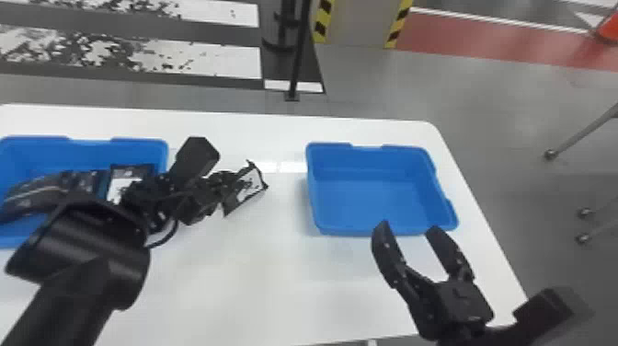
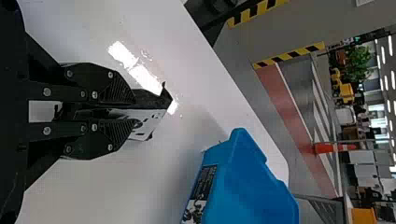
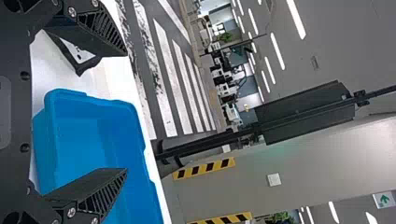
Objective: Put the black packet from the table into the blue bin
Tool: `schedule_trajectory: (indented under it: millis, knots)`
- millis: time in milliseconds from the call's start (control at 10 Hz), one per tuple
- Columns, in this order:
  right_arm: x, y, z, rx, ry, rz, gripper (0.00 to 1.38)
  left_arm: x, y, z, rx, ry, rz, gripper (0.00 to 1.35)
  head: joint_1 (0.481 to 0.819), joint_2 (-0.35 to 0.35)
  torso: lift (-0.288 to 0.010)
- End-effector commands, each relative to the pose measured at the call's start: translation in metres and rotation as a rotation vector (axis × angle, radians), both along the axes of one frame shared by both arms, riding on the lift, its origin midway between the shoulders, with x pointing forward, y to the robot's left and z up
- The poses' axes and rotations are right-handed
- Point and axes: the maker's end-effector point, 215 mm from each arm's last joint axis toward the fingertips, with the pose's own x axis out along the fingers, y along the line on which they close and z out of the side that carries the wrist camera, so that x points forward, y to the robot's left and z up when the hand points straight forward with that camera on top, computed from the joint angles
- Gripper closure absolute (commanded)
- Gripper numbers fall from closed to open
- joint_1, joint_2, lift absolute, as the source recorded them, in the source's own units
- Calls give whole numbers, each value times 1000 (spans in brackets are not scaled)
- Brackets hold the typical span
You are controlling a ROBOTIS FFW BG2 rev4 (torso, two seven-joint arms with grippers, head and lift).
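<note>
Clearly, note in left wrist view the black packet (image 2: 150, 122) pinched in left gripper (image 1: 226, 186) and partly hidden; in head view, find it between blue bins (image 1: 374, 198), with right gripper (image 1: 408, 228) spread open.

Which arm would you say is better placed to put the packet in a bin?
Probably the left: the left gripper grips the black packet, while the right gripper hangs open and empty.
</note>
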Motion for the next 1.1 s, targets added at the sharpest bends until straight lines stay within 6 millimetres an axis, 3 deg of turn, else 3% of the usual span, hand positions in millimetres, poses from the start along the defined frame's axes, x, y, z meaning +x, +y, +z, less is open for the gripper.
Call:
schedule_trajectory:
  millis: [0,200,400,700,800,900,1000]
  knots:
    - [0,0,0,1,-1,0,134,3,-4,27,-41,-34,-21,1211,695,-215,-110]
    - [0,0,2,-1,-3,0,134,-5,0,89,-108,-109,-25,1211,695,-221,-110]
    - [0,1,2,-1,-3,1,134,-14,56,132,-113,-176,53,1211,695,-208,-110]
    - [0,1,4,1,-5,0,134,-18,189,123,24,-177,254,1211,695,-73,-110]
    - [-1,0,3,-1,-3,-1,134,-23,214,119,45,-178,290,1210,695,-36,-110]
    - [-1,1,3,1,-3,0,134,-28,238,118,50,-189,335,1062,695,21,-110]
    - [-1,0,4,-1,-5,-1,134,-37,257,112,38,-174,388,559,695,61,-110]
